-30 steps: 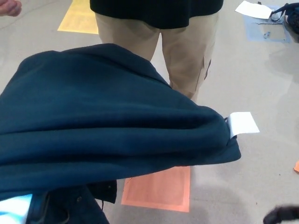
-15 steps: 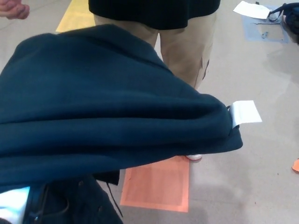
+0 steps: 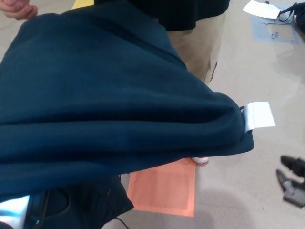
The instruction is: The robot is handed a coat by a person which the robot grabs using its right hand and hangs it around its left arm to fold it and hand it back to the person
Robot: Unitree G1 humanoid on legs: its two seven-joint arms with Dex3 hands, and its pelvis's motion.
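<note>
The coat (image 3: pixel 109 95) hangs loose, likely over the left arm, and could slide to the floor (image 3: pixel 248 195) since nothing grips it. The right hand (image 3: pixel 291 180), partly cut off at the edge, has its fingers apart and holds nothing. The left hand is hidden under the coat.

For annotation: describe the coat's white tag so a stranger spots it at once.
Find the big dark teal coat filling the picture's left and follow it rightward to its tip. The small white tag sticks out there, fixed to the fabric, unlike the white sheet lying on the floor top right.
</note>
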